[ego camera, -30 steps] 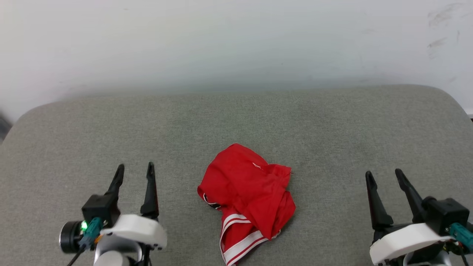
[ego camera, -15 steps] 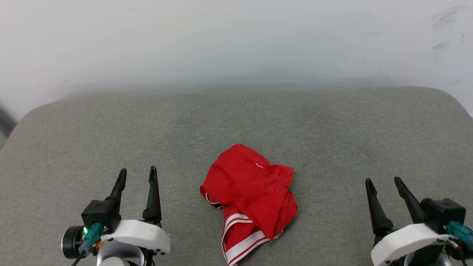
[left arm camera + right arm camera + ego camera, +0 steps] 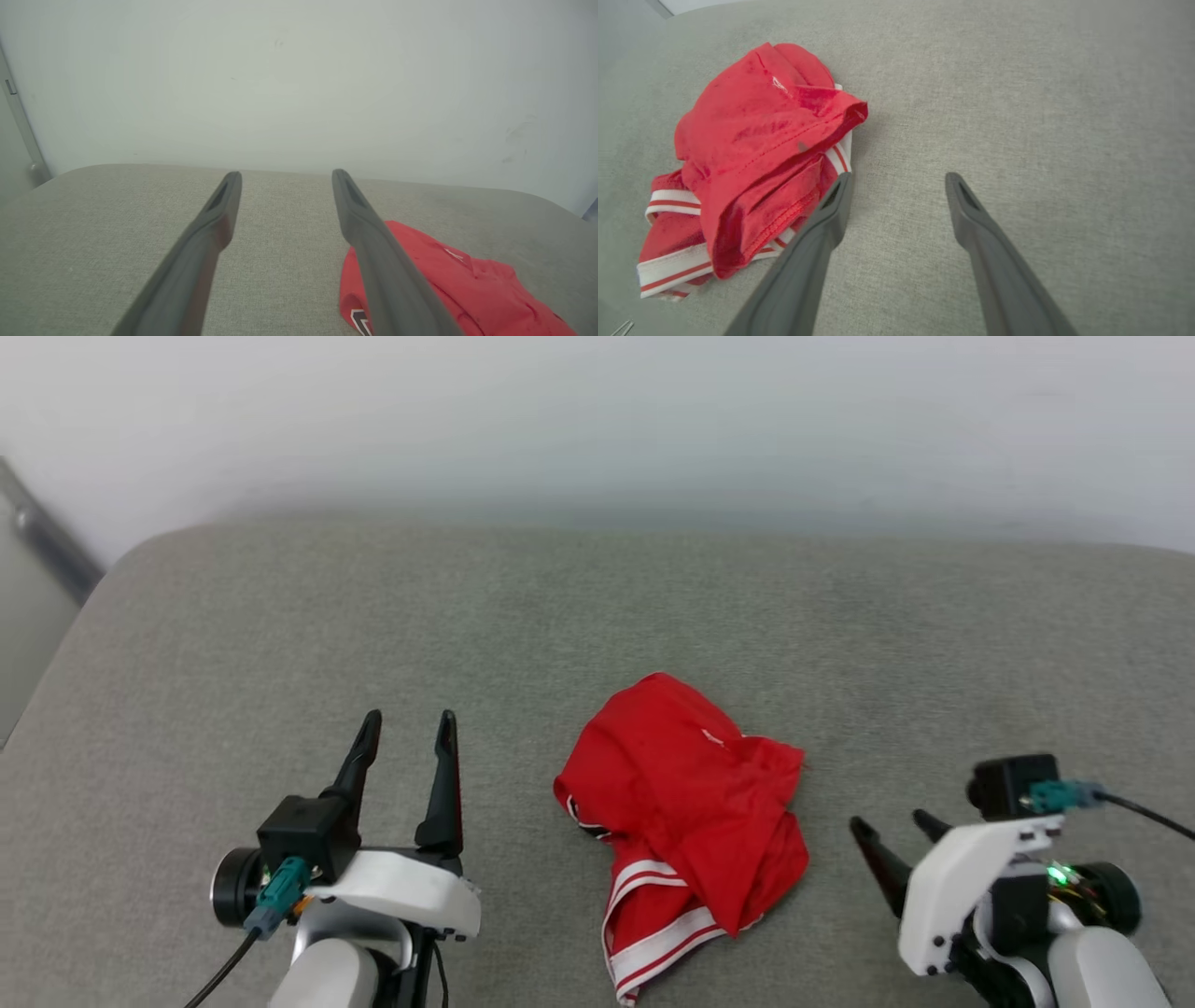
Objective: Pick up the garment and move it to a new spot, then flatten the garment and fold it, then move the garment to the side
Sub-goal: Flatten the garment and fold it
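Observation:
The garment lies crumpled in a red heap with red-and-white striped trim on the grey cushion; it also shows as the garment and the garment in the wrist views. My left gripper is open to its left, fingers pointing away from me, nothing between them. My right gripper is open just right of the heap, tilted down toward the cushion. In the right wrist view the right gripper hovers beside the cloth's edge, its left finger close to the striped trim.
A pale wall rises behind the cushion. At the far left a grey frame edge runs past the cushion's rounded corner. Bare cushion stretches left, right and behind the garment.
The head camera has shifted, so the whole scene sits further right. My right gripper has turned and tipped down toward the cushion near the garment. The garment lies as before.

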### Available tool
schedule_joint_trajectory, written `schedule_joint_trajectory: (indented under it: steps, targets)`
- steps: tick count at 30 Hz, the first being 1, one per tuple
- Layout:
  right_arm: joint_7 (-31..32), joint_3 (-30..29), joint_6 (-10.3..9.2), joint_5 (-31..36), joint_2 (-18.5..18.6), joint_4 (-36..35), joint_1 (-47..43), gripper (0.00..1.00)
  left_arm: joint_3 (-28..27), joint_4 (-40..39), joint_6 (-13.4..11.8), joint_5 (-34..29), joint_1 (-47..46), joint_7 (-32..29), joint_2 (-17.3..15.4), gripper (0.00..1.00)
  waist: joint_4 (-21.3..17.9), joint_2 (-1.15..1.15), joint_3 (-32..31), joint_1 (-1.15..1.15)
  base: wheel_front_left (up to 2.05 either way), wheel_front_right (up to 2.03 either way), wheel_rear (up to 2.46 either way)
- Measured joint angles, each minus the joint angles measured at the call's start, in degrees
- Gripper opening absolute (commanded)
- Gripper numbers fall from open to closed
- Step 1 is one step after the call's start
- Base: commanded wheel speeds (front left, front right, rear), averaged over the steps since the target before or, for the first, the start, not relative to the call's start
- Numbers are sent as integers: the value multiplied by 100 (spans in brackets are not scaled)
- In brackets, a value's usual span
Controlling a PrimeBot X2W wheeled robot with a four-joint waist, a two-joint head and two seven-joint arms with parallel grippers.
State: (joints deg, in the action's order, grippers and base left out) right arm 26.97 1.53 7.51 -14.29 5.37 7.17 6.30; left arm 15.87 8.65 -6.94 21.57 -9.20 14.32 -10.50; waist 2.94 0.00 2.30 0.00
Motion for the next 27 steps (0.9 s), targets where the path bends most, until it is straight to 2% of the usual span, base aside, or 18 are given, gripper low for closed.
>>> schedule_joint_trajectory:
  steps: [6, 14, 15, 16, 18, 24, 27]
  targets:
    - [947, 614, 0, -638, 59, 100, 415, 100, 69, 156, 87, -79, -203, 48, 133, 100, 291, 0, 229, 0, 0, 0, 0]
    - [1291, 1161, 0, -1156, 114, 248, 750, 100, 87, 290, 152, -176, -384, 58, 264, 100, 597, 0, 511, 0, 0, 0, 0]
    - [1281, 1192, 0, -1160, 138, 253, 768, 45, 77, 299, 172, -185, -391, 58, 271, 100, 621, 0, 529, 0, 0, 0, 0]
    - [1248, 1229, 0, -1180, 170, 249, 789, 26, 60, 305, 185, -199, -393, 58, 280, 100, 638, 0, 542, 0, 0, 0, 0]
    - [1144, 1311, 0, -1194, 237, 203, 844, 0, 23, 318, 189, -224, -393, 59, 305, 100, 651, 0, 542, 0, 0, 0, 0]
    - [816, 1400, 0, -1125, 502, -122, 1103, 0, -134, 337, 197, -276, -340, 67, 338, 100, 536, 0, 431, 0, 0, 0, 0]
    - [683, 1157, 0, -989, 628, -326, 1157, 0, -165, 346, 225, -303, -283, 67, 358, 100, 442, 0, 373, 0, 0, 0, 0]
